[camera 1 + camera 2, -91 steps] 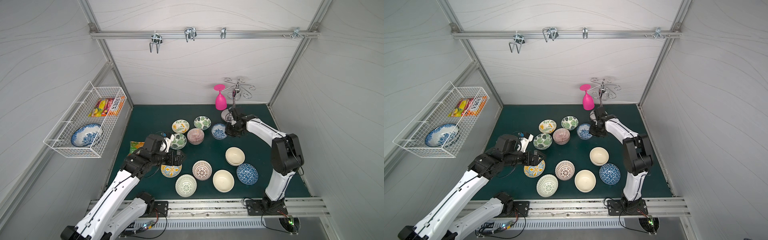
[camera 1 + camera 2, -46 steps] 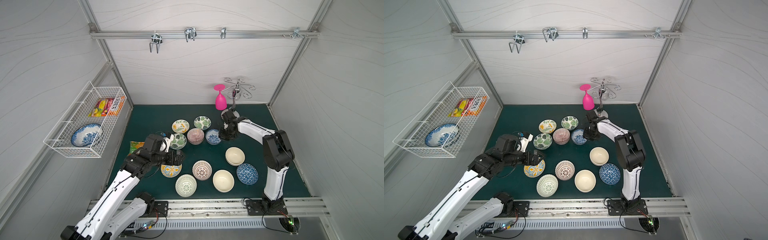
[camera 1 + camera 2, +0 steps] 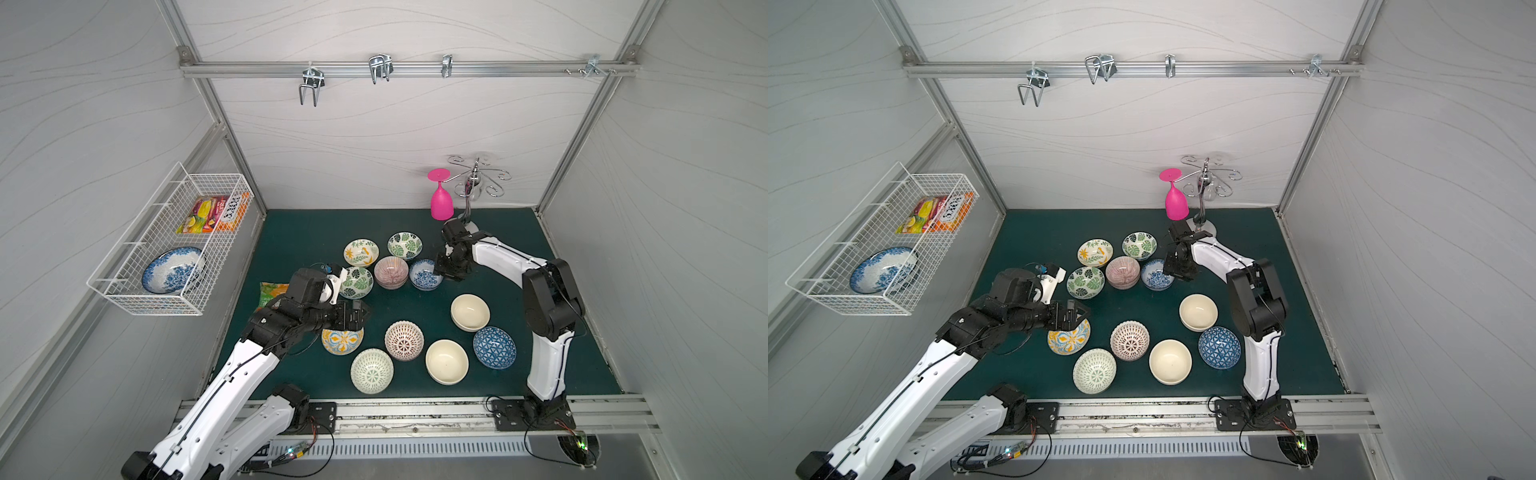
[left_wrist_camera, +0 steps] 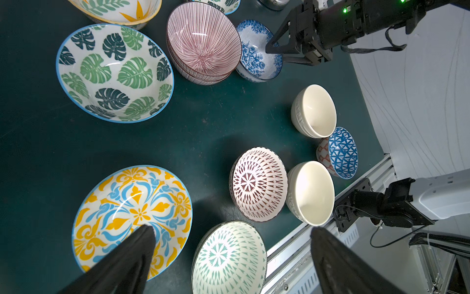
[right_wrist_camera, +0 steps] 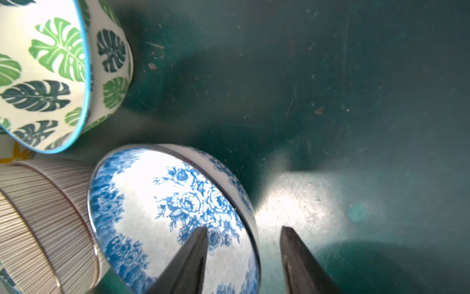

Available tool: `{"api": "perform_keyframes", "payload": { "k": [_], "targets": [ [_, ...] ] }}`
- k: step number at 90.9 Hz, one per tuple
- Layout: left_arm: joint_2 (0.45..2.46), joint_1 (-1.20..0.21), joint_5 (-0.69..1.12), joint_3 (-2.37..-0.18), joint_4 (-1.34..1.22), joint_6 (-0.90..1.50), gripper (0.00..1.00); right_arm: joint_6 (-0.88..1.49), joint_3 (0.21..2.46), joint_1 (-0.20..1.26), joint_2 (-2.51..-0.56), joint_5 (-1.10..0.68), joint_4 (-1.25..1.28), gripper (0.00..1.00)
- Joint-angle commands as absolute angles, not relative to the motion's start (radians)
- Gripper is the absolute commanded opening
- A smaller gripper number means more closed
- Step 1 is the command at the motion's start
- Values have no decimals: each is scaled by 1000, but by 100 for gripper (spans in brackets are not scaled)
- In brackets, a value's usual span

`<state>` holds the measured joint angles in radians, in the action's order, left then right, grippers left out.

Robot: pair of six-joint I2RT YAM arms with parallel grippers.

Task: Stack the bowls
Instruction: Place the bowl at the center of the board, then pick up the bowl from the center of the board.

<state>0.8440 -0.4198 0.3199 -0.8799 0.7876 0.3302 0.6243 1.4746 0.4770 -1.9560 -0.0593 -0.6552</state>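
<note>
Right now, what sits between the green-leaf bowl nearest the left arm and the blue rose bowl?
The pink-striped bowls, apparently two nested, stand there, close beside both. Both top views and the left wrist view show this.

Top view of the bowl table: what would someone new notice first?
The scatter of brightly patterned bowls on the dark green mat draws the eye first. Behind them, a hot-pink glass hangs upside down from a metal rack near the back wall. The right pincer, open, straddles the rim of the blue floral bowl.
</note>
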Motion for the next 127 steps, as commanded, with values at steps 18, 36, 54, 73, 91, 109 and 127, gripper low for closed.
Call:
{"api": "perform_keyframes", "payload": {
  "k": [18, 36, 54, 73, 91, 109, 127],
  "targets": [
    [853, -421, 325, -882, 763, 330, 100, 638, 1236, 339, -1559, 16, -671, 80],
    [857, -422, 346, -883, 758, 328, 100, 700, 996, 191, -1234, 47, -767, 99],
    [842, -422, 357, -879, 750, 329, 100, 737, 836, 125, -1010, -26, -899, 99],
    [835, -422, 367, -880, 751, 328, 100, 791, 729, 125, -810, -60, -1018, 92],
    [823, -422, 367, -879, 750, 328, 100, 817, 667, 127, -668, -83, -1109, 82],
    [816, -422, 368, -878, 750, 328, 100, 800, 607, 127, -667, -105, -1155, 76],
    [816, -422, 364, -878, 750, 328, 100, 779, 569, 126, -664, -137, -1129, 62]
  ]
}}
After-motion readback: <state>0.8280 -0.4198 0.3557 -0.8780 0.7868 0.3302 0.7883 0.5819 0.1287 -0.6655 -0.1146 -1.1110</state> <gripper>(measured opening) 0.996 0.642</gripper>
